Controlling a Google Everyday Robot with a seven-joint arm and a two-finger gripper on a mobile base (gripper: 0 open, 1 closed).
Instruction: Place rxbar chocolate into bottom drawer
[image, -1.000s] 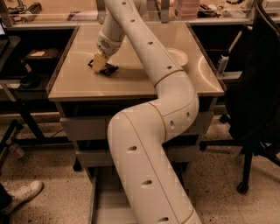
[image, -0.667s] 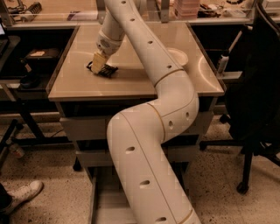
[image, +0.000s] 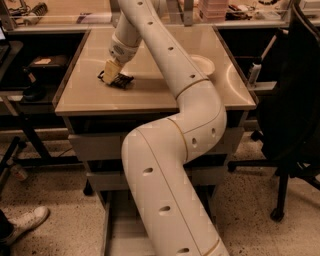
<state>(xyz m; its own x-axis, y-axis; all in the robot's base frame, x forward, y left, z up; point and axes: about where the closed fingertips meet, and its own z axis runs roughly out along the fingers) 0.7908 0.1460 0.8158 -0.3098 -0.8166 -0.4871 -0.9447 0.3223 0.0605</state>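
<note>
Fingers (image: 111, 71) of gripper (image: 112, 78) still clamp rxbar chocolate (image: 124, 81) on the table (image: 150, 96), barely shifted.

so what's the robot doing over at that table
The robot's arm reaches across the tan cabinet top, with its gripper down on the rxbar chocolate, a small black bar lying near the left side. A white bowl sits apart to the right. Below, the bottom drawer appears pulled out near the floor. The bar is not yet in it.
</note>
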